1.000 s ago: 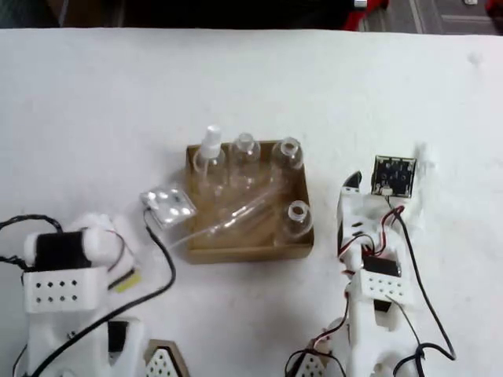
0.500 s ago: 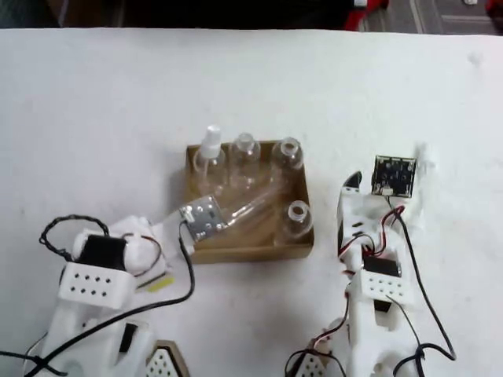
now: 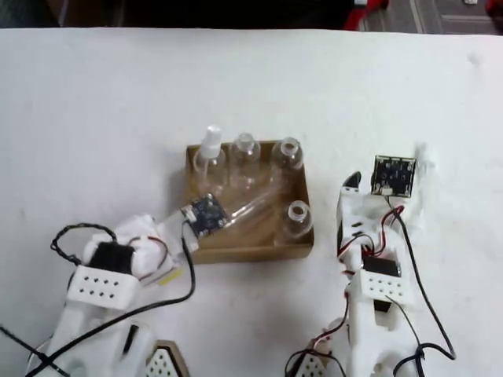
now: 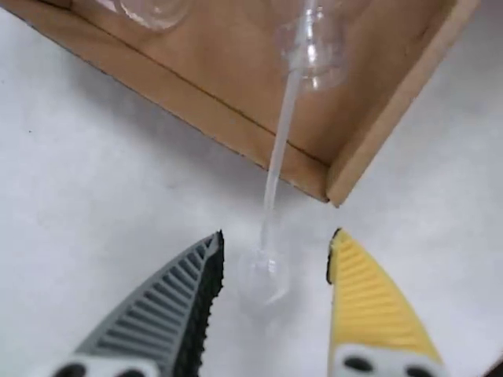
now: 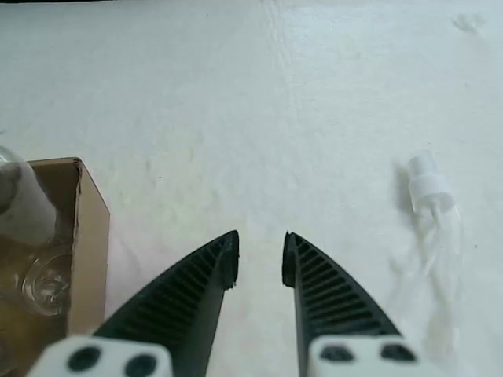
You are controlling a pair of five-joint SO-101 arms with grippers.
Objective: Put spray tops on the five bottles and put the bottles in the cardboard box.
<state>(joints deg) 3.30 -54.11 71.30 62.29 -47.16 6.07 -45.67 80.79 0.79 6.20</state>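
Observation:
The cardboard box [image 3: 302,236] holds several clear bottles; the one at its back left [image 3: 211,153] wears a white spray top, and three others [image 3: 298,214] stand with bare necks. A loose spray top [image 4: 263,276] lies with its head on the table outside the box corner [image 4: 339,187], and its thin tube runs over the wall toward a clear bottle [image 4: 314,47]. My left gripper [image 4: 275,236] is open, its grey and yellow fingers on either side of that head. My right gripper [image 5: 261,239] rests open beside the box [image 5: 88,228], holding nothing. Another spray top [image 5: 428,192] lies on the table beyond it.
A white cloth covers the table [image 3: 118,102]. The left arm [image 3: 102,283] sits at the front left and the right arm [image 3: 377,283] at the front right. Cables trail from both arms.
My left arm has swung right toward the box's front left corner, bringing its wrist over the loose spray top. The right arm has stayed still.

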